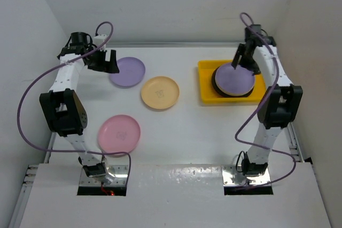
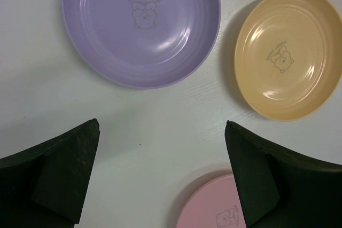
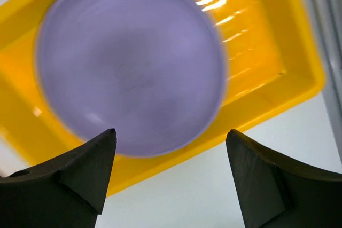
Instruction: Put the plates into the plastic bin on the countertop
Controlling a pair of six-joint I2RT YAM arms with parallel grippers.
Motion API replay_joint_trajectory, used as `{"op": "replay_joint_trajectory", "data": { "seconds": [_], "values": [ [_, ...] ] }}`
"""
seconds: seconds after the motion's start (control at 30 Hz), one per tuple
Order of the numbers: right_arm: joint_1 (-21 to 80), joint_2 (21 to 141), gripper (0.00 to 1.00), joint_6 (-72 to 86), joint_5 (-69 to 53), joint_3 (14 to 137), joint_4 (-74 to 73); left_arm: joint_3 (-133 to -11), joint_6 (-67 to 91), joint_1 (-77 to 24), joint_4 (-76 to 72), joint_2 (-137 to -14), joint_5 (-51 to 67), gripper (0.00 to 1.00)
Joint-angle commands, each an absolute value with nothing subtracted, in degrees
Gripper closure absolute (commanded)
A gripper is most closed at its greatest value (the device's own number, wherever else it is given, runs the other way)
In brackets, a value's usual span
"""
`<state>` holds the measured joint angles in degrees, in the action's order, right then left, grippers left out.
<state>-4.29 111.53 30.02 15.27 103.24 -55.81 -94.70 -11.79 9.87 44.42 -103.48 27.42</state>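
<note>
Overhead, dark plates point(image 1: 215, 85) under lilac plate point(image 1: 235, 77) in bin point(image 1: 206, 69), hidden wrist-side.

lilac plate point(image 3: 131, 62) inside the yellow bin point(image 3: 272, 52): motion-blurred, print unreadable
dark plates point(image 1: 215, 83) beneath it: mostly covered, count unclear
pink plate point(image 2: 211, 206), left of the bin: cut by bottom edge

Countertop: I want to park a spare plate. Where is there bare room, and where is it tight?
Largest bare patch of countertop: near centre, between the pink plate and the right arm. A smaller one lies along the back wall between lilac plate and yellow bin. Crowded: the left side around the yellow-orange plate; the bin, filled by a plate stack.
</note>
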Motion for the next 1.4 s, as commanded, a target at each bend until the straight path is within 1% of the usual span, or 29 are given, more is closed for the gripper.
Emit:
{"op": "replay_joint_trajectory", "data": {
  "seconds": [0.0,0.03,0.07,0.1,0.13,0.2,0.3,0.37,0.43,0.53,0.57,0.63,0.67,0.73,0.77,0.83,0.87,0.9,0.93,1.0,1.03,1.07,1.13,1.17,1.23,1.27,1.33,1.37],
  "values": [
    [11.2,107.4,0.18,28.4,14.1,103.4,-54.3,-92.8,-13.1,12.2,44.1,-98.8,27.4,0.0],
    [13.6,107.7,0.22,28.9,12.0,102.8,-52.8,-92.1,-13.1,12.8,44.1,-98.8,26.8,0.0],
    [15.9,108.7,0.22,30.4,10.0,102.1,-51.4,-90.3,-13.7,13.4,44.1,-98.1,25.7,0.0],
    [21.2,110.8,0.22,31.2,5.6,102.1,-47.0,-89.1,-13.7,14.7,44.1,-97.0,25.1,0.0],
    [22.7,112.1,0.22,32.8,4.9,104.0,-45.9,-88.0,-14.3,15.3,44.1,-96.3,24.4,0.0],
    [26.5,120.5,0.22,33.1,5.5,109.2,-45.9,-84.0,-14.9,17.4,44.1,-94.8,23.8,0.0],
    [28.6,130.6,0.22,33.7,6.2,120.2,-48.3,-78.9,-17.5,19.9,44.1,-91.2,22.2,0.0],
    [29.1,133.9,0.25,34.5,7.5,121.1,-48.3,-75.9,-18.8,21.2,44.1,-89.9,21.4,0.0],
    [29.2,135.2,0.29,34.8,7.3,118.3,-44.9,-74.4,-18.8,22.1,44.1,-89.1,20.8,0.0],
    [29.4,136.0,0.43,35.4,6.1,114.5,-43.0,-73.3,-19.3,23.4,44.1,-88.6,21.4,0.0],
    [29.6,136.3,0.52,35.4,6.1,113.6,-42.9,-73.3,-19.3,23.4,44.1,-88.6,21.4,0.0],
    [29.7,136.2,0.63,35.4,5.9,111.9,-42.3,-73.3,-20.4,23.4,44.6,-88.6,24.0,0.0],
    [29.8,135.6,0.75,35.1,5.3,110.8,-41.8,-73.3,-21.6,23.4,45.6,-88.6,25.0,0.0],
    [29.8,135.2,0.94,34.5,5.2,109.7,-41.6,-72.7,-27.3,22.5,48.4,-89.3,25.8,0.02],
    [30.0,133.6,1.0,34.3,6.4,109.6,-42.0,-72.7,-29.3,21.6,49.4,-90.0,25.8,0.04],
    [29.9,131.9,1.0,32.6,8.3,109.5,-43.0,-70.7,-32.7,21.0,50.9,-91.3,22.9,0.07],
    [30.0,127.8,1.0,32.3,9.7,109.4,-43.0,-70.1,-32.7,21.0,51.5,-91.8,22.3,0.09],
    [29.8,126.1,1.0,31.6,10.5,109.2,-43.1,-69.5,-33.6,21.0,51.5,-91.8,22.3,0.1],
    [29.0,122.6,1.0,31.1,12.1,108.6,-43.3,-68.5,-34.3,21.0,51.5,-91.8,22.3,0.1],
    [25.6,115.1,1.0,30.8,14.3,107.0,-43.6,-67.9,-34.3,20.5,51.5,-91.8,22.3,0.12],
    [24.1,113.2,1.0,31.4,15.4,106.1,-43.8,-67.9,-34.3,20.5,51.5,-91.8,22.3,0.12],
    [18.6,109.9,1.0,31.8,15.7,103.0,-43.9,-67.2,-34.9,20.5,51.5,-91.8,22.3,0.12],
    [14.5,104.5,1.0,32.7,16.7,99.2,-44.9,-66.6,-36.0,19.0,52.1,-92.5,22.9,0.12],
    [8.2,102.9,1.0,33.2,18.5,96.7,-45.5,-66.0,-36.0,18.5,52.1,-93.1,22.9,0.12],
    [4.2,101.9,1.0,33.2,19.9,95.3,-48.6,-65.1,-36.6,16.4,52.1,-93.7,21.7,0.12],
    [-1.5,100.6,1.0,33.4,20.1,92.5,-48.3,-64.2,-37.1,15.7,52.1,-94.3,21.1,0.12],
    [-4.4,99.9,1.0,32.1,19.6,89.3,-47.0,-62.8,-37.1,14.6,52.1,-94.9,21.1,0.12],
    [-8.0,100.2,1.0,32.1,17.7,88.3,-45.6,-62.8,-37.1,13.5,52.1,-95.6,21.1,0.12]
  ]
}}
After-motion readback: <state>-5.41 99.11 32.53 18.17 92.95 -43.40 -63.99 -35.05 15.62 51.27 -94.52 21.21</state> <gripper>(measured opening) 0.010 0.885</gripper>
